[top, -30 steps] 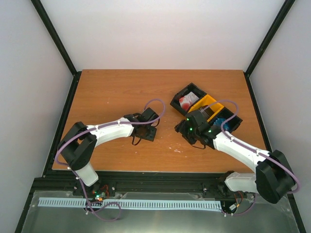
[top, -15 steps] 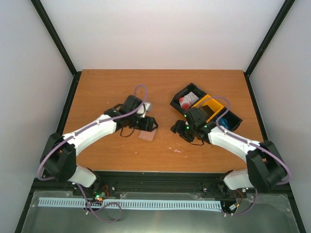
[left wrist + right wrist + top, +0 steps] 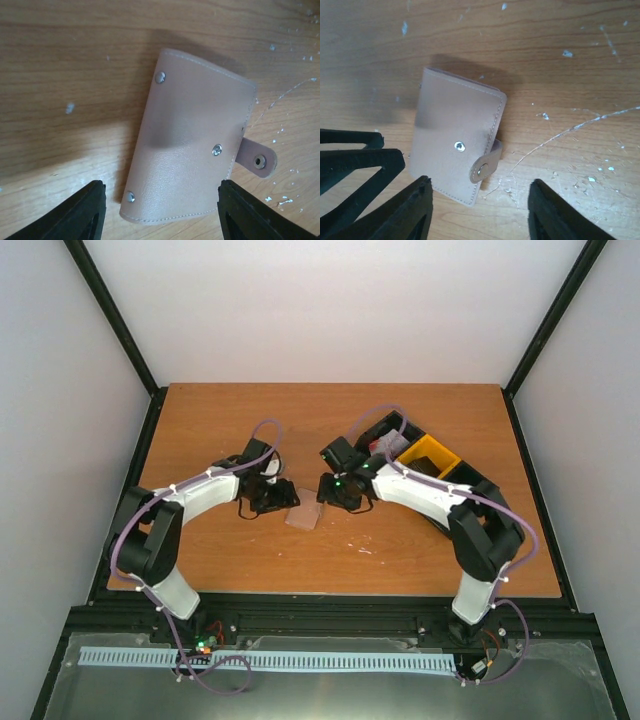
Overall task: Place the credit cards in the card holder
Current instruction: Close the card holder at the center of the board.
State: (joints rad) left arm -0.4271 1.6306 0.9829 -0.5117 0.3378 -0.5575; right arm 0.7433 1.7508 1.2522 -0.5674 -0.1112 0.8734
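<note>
Left gripper (image 3: 272,497): wide open, empty, just left of the card holder (image 3: 190,150), which lies folded shut on table (image 3: 200,420), strap (image 3: 482,170) loose. Right gripper (image 3: 477,200), just right of it, also wide open, empty. Step seems: open holder. Next move, I think: pin 1 side, lift flap.

Both arms are bent inward, wrists held near each other. The left gripper (image 3: 276,498) and right gripper (image 3: 327,489) are pointed downward, fingers (image 3: 82,212) spread wide apart.

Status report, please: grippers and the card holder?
Left gripper open, right gripper open. Both beside card holder, folded shut on table. Grippers close together.
</note>
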